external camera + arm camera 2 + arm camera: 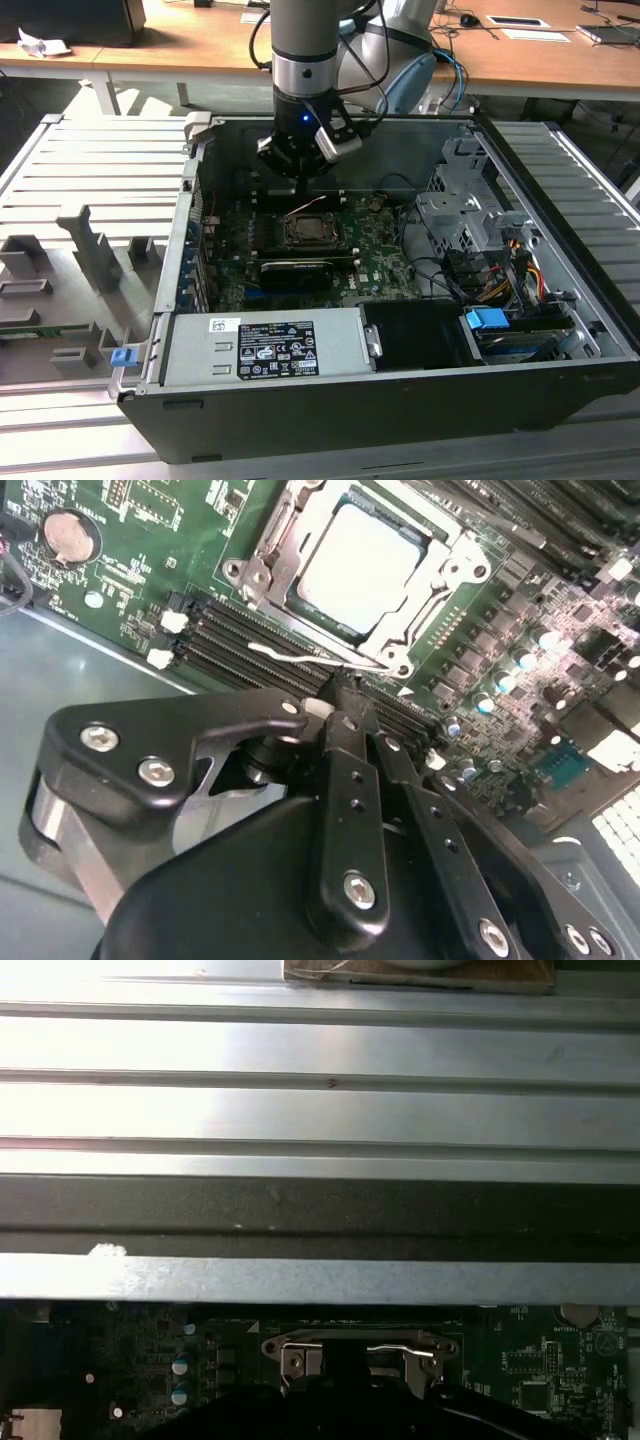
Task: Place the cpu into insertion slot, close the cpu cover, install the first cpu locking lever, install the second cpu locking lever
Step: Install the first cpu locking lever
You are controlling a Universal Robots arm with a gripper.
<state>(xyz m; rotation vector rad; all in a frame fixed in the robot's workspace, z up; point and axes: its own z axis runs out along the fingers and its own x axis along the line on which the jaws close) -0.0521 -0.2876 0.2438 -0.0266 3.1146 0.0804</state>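
An open black computer case (560,380) lies on a ribbed grey metal table (90,170). Inside, a green motherboard (385,265) fills the middle of the exterior view, with a long black card (297,272) across it. A grey power supply (270,345) with a label sits at the lower middle. At the right stand a grey drive cage (462,215), a blue clip (488,322) and coloured wires (520,275). A wooden desk (520,55) runs across the top. In the second wrist view, a coin battery (68,537) sits at the upper left, and black memory slots (255,645) run diagonally through the middle.
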